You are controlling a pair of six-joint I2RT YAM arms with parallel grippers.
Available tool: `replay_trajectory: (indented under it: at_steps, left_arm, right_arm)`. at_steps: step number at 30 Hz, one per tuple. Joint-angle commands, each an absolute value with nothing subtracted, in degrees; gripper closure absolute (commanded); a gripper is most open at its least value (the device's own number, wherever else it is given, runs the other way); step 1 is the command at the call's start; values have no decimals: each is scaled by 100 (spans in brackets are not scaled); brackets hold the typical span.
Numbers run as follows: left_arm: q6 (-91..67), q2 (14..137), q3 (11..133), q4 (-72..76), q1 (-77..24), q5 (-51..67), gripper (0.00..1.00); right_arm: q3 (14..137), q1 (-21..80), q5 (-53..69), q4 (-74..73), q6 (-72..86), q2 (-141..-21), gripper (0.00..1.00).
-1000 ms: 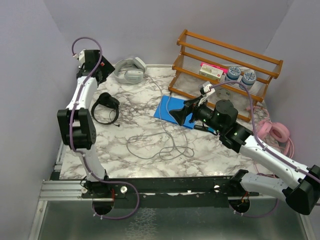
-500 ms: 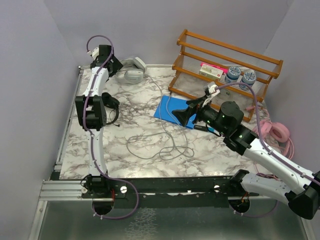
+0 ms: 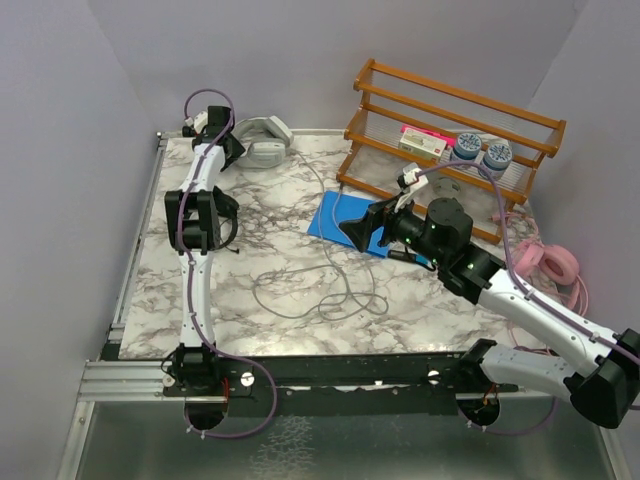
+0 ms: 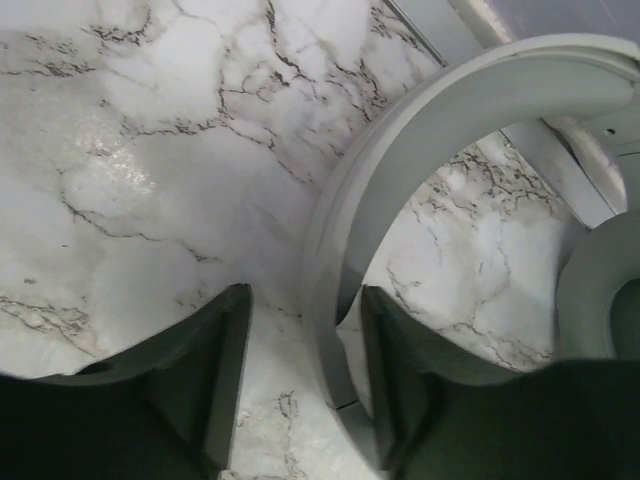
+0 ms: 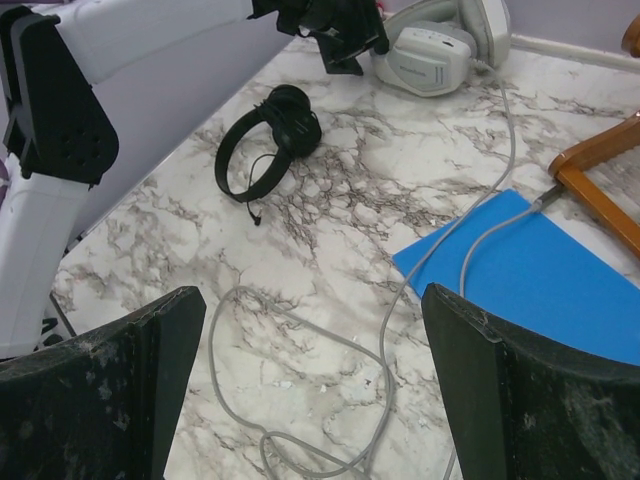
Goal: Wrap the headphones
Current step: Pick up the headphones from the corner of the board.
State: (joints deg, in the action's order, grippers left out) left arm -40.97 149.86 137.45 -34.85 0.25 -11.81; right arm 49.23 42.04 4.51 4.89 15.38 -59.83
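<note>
Top view: my left gripper [image 3: 232, 152] is out at the far left corner of the bench [image 3: 280, 255], right at the grey-white headphones [image 3: 265, 140]. Black headphones [image 3: 228, 205] lie on the left, partly under that arm. Pink headphones [image 3: 552, 265] sit at the right edge near the wooden rack [image 3: 450, 125]. The grey cable [image 3: 300, 290] runs from the grey-white pair into loose loops mid-bench. My right gripper [image 3: 355, 232] hovers over the blue mat [image 3: 322, 222].

Left wrist: jaws about half wide, straddling the headband [image 4: 350, 230] of the grey-white pair. The right finger [image 4: 400, 370] is just beside the band. The left finger [image 4: 215, 370] is apart from it, with bench showing between. Not clamped.

Right wrist: jaws wide, nothing between them. Black pair, cable loops and mat lie below on the bench.
</note>
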Motion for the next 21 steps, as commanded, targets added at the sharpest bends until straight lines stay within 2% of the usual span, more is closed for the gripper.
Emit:
replay_trajectory:
  at_steps: [1,4,10,17,21]
  left_arm:
    - [-3999,15075,13966,-3217,29,-1039,58]
    - [-3924,14815,13746,-3258,9,-1011,69]
    - [-3828,13589,12583,-3243,-548,-1426,76]
    - [-3760,11854,11070,-3079,-1023,-2055,79]
    - [-3770,10726,9985,-2833,-1184,-2017,80]
  right_arm:
    - [5133,4228,387,554,1505,-6158,0]
    - [5159,4228,389,558,1486,-6242,0]
    - [5177,4228,439,559,1469,-6218,0]
    - [5107,4228,323,355,1375,-5901,0]
    - [5025,4228,200,259,1328,-5648,0]
